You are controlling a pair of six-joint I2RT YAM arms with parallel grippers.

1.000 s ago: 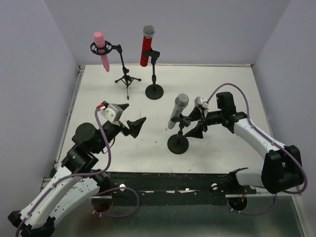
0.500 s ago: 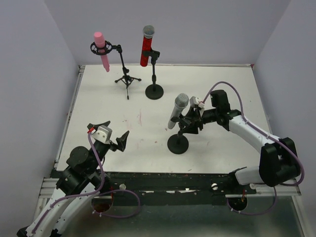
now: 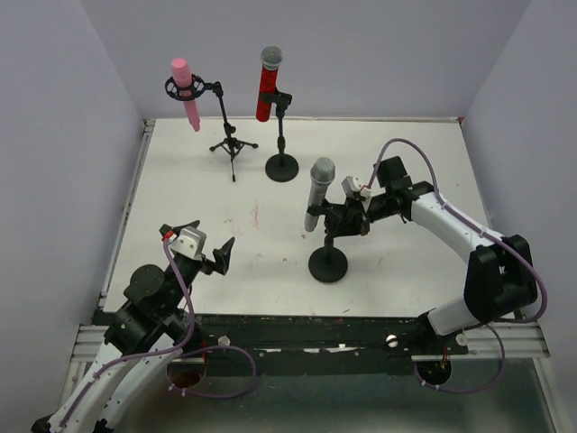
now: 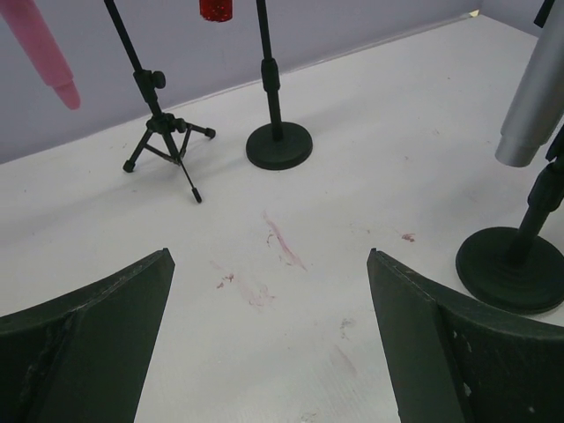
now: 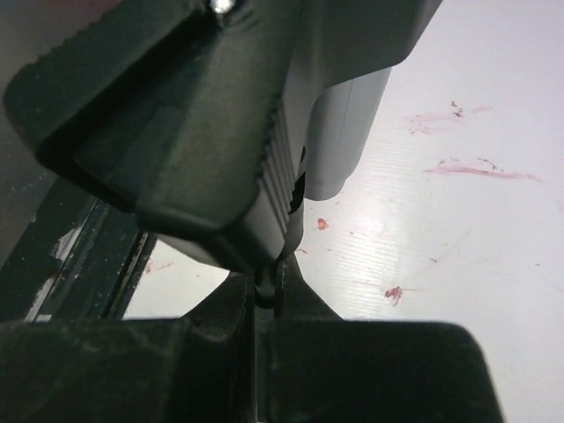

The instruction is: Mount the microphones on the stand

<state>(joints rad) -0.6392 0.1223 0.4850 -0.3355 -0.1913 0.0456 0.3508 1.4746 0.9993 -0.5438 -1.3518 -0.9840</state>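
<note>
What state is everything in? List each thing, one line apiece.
pink microphone: held in the tripod stand's ring mount, tilted.
red microphone: clipped on the far round-base stand, near upright.
silver-grey microphone: in the near stand's clip, tilted.
left gripper: jaws open, holding nothing.
right gripper: jaws shut on the near stand, near its clip.

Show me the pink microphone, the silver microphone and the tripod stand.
pink microphone (image 3: 191, 110): top view, lower barrel below the ring.
silver microphone (image 3: 316, 197): top view, mid barrel.
tripod stand (image 3: 232, 144): top view, leg hub.

Left wrist view crops the pink microphone (image 4: 40, 48) and red microphone (image 4: 214, 9)
</note>
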